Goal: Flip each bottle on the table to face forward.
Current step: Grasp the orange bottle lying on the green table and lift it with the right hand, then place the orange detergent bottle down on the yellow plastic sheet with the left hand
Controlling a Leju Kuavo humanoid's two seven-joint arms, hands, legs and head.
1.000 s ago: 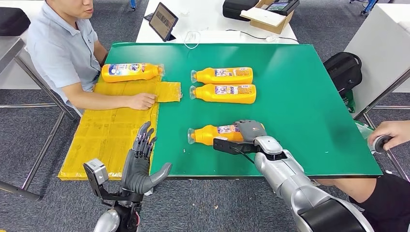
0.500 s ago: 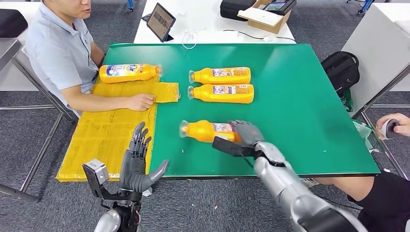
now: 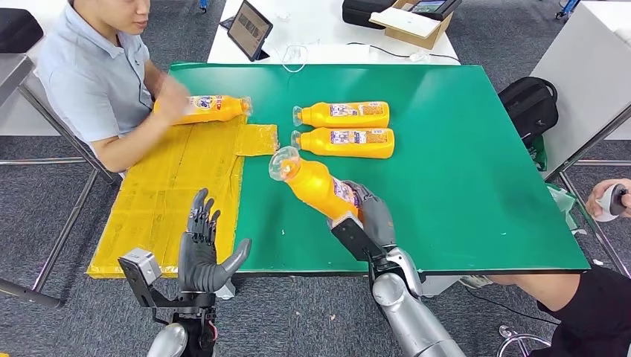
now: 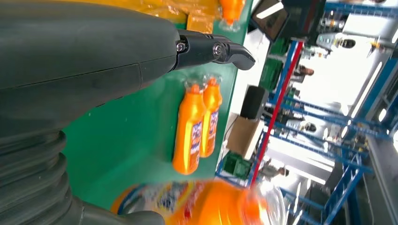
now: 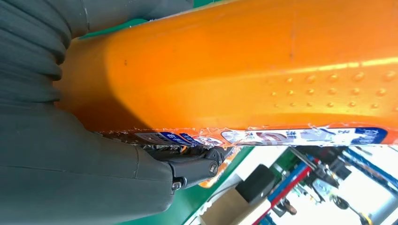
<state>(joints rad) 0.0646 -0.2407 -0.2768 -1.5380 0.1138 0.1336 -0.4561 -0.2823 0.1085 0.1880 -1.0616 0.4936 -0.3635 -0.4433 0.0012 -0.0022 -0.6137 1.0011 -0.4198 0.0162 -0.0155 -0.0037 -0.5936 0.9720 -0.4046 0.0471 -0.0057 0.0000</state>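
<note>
An orange bottle [image 3: 316, 184], rigid plastic with a glossy wrapped label and clear cap, looks light yet slick, best gripped round its broad lower body. The right hand [image 3: 366, 216] wraps it there, fingers closed around the base, holding it tilted above the green table [image 3: 476, 163], cap raised toward two more bottles [image 3: 346, 129] lying side by side. The left hand [image 3: 202, 249] hovers beside the table's edge, fingers spread, holding nothing. A seated person [image 3: 97, 74] touches a fourth bottle [image 3: 212, 108] by yellow packaging [image 3: 171, 201].
</note>
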